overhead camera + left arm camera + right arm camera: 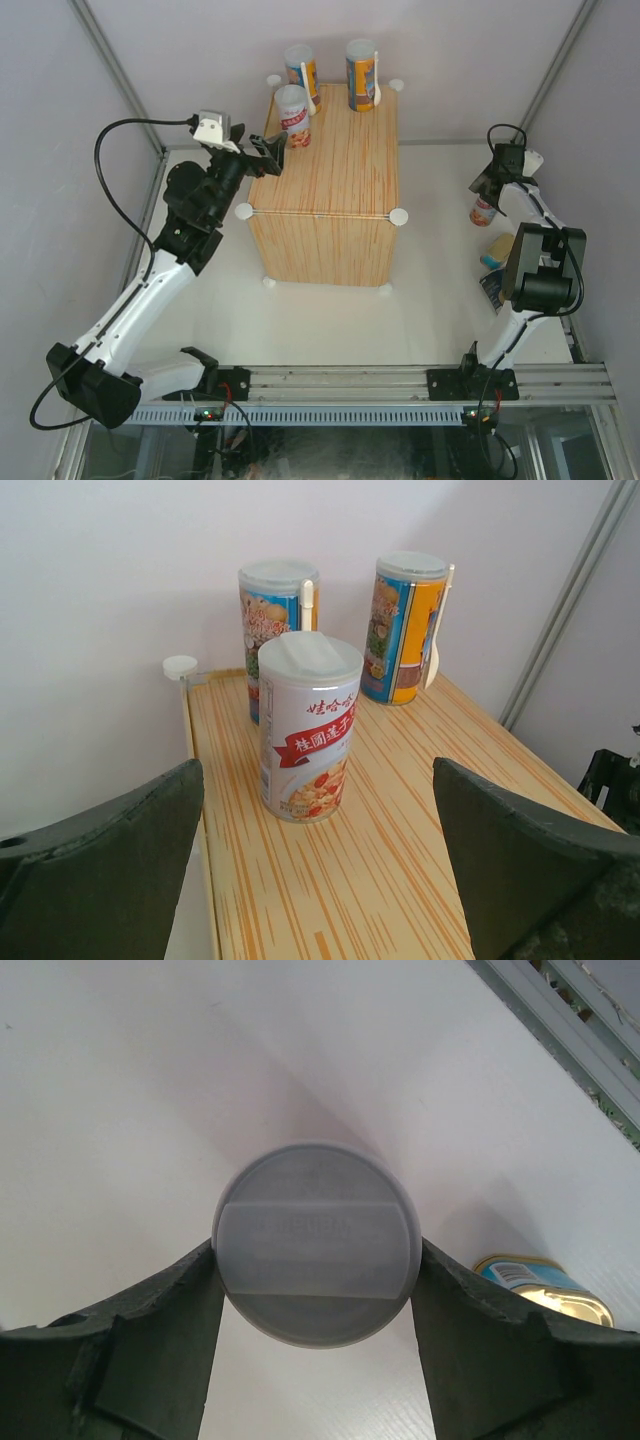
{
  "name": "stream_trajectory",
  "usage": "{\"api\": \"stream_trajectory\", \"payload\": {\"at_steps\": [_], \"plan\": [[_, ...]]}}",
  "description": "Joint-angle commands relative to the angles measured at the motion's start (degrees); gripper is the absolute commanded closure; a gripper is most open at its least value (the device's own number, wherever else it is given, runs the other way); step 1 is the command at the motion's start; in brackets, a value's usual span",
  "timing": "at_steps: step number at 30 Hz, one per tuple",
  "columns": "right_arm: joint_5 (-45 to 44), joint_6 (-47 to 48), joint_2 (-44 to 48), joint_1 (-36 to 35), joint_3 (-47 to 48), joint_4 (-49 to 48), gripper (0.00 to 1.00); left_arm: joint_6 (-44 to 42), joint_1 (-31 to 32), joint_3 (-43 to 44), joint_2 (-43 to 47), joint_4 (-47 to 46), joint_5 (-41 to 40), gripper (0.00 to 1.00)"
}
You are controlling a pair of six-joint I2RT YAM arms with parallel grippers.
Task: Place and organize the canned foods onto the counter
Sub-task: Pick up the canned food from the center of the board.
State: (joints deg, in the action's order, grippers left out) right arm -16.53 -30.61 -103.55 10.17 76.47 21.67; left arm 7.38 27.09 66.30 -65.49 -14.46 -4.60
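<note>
The right arm reached forward, right gripper (316,1260) pinching a can (316,1210) (lid toward its camera); the left arm stretched over the bench (330,170), left gripper (270,152) spread wide.

White tabletop (320,320); slotted metal rail (350,381) along near edge; pale enclosure walls (200,60) behind.

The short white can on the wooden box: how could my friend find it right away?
Look for the big wood-grain box in the middle of the table. Three cans stand at its far end; two are tall blue-and-orange tubes with white spoons. Yours is the short white can with a red band, in front of them near the left edge, no spoon.
</note>
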Motion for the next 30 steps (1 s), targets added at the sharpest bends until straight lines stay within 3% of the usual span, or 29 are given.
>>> {"api": "stream_trajectory", "payload": {"at_steps": [1,6,30], "plan": [[0.9,1.6,0.9,-0.6,2.4,-0.6,0.78,-0.4,0.3,-1.5,0.4,-3.1,-1.6,0.01],[0.8,3.5,3.1,-1.0,2.4,0.1,1.0,0.8,0.3,-1.7,0.1,-4.5,-3.6,0.02],[1.9,6.5,22.2,-8.1,3.2,-0.7,1.0,4.9,0.2,-3.1,2.1,-5.3,-6.7,0.03]]}}
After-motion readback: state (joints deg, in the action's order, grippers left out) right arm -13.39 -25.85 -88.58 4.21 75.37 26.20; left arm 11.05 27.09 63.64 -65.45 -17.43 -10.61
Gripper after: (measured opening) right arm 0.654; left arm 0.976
